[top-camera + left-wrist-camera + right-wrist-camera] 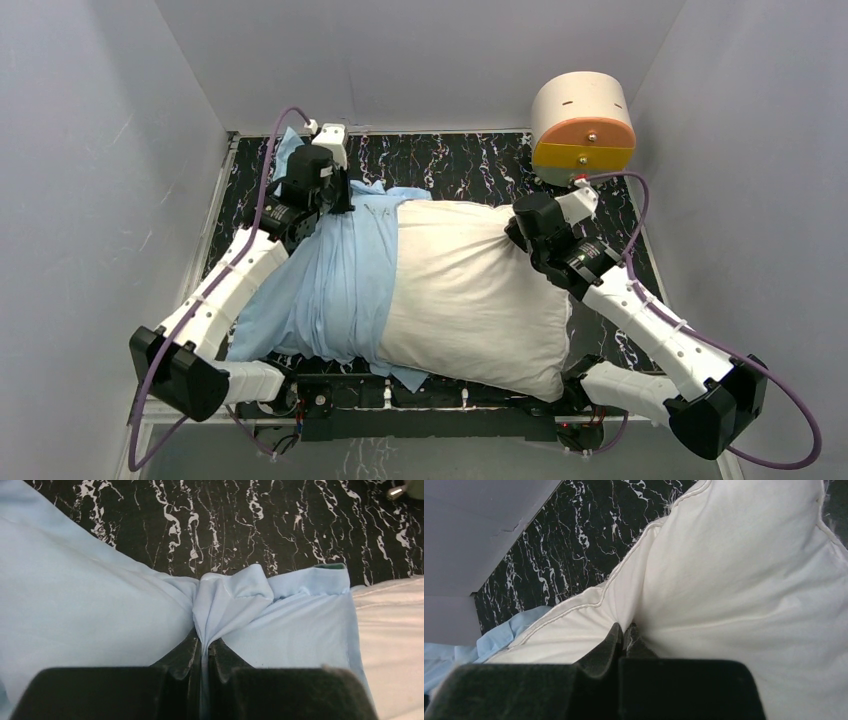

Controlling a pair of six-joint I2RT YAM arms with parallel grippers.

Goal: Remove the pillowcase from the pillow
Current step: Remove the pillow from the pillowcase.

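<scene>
My left gripper (pixel 201 642) is clamped tight on a bunched fold of the blue pillowcase (pixel 90 610), at its far edge. My right gripper (pixel 624 631) is pinched closed on the white pillow (pixel 734 580), fabric puckering between the fingers near the far right corner. From above, the pillowcase covers only the pillow's left part. The rest lies bare across the black marbled table (pixel 450 165), with a round drum (pixel 582 125) at the far right.

No text, label, brand, number or sign can be read on anything in view.
</scene>
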